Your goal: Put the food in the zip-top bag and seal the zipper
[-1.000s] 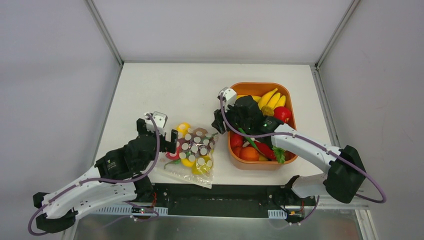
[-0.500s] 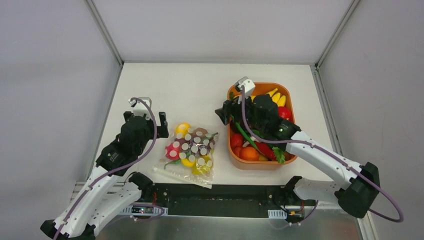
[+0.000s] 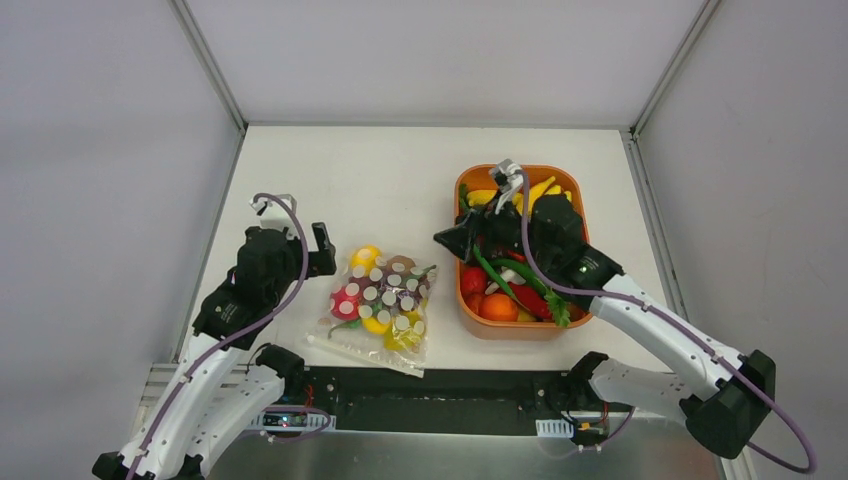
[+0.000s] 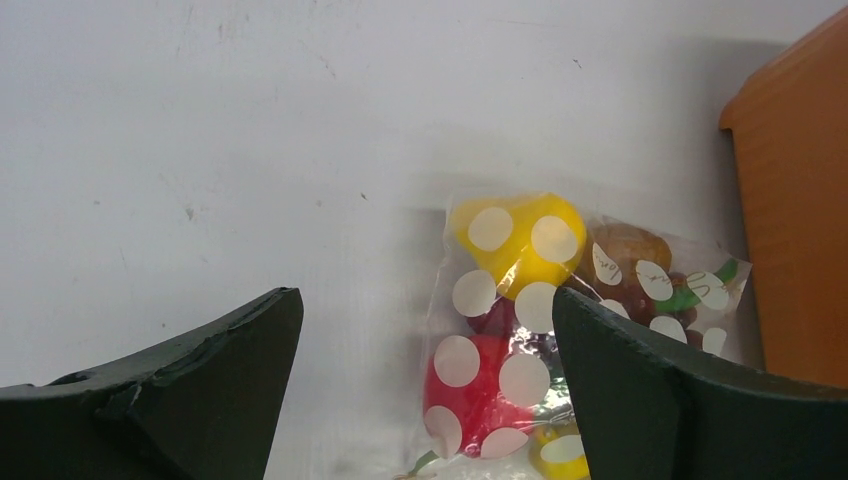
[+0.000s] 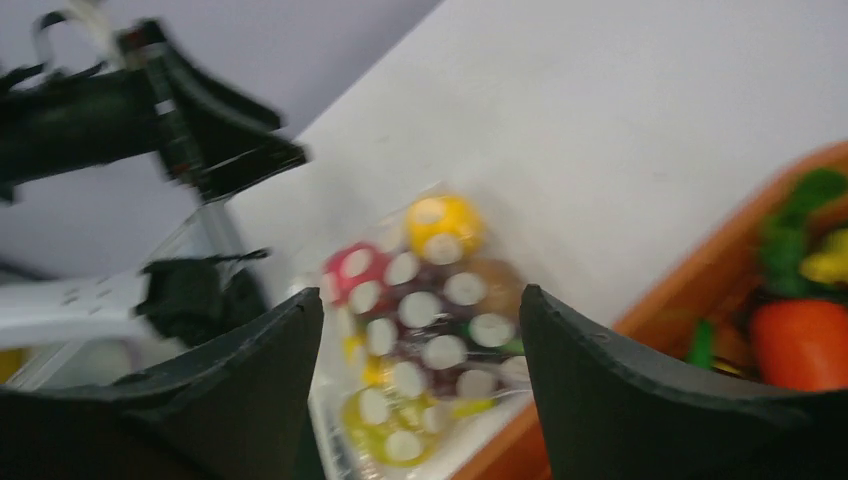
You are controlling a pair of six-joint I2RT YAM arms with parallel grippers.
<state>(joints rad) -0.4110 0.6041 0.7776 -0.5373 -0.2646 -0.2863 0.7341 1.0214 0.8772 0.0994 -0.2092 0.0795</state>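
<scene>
The zip-top bag (image 3: 382, 298), clear with white dots, lies flat on the white table between the arms. Inside it is food: a yellow lemon (image 4: 515, 238), a red piece (image 4: 478, 392), and brown and purple pieces. Its zipper (image 3: 362, 352) runs along the near edge; I cannot tell whether it is sealed. My left gripper (image 3: 318, 250) hovers just left of the bag, open and empty. My right gripper (image 3: 452, 240) hangs over the left rim of the orange tray (image 3: 578, 205), open and empty, and points toward the bag (image 5: 420, 320).
The orange tray holds more toy food: bananas (image 3: 538, 190), an orange (image 3: 497, 307), tomatoes, and green and red peppers. Its left wall (image 4: 795, 200) stands close to the bag's right side. Grey enclosure walls border the table on both sides.
My left gripper has moved slightly forward and to the left, beside the bag. The right gripper has risen over the tray, and its jaws have widened. The bag stays put.
</scene>
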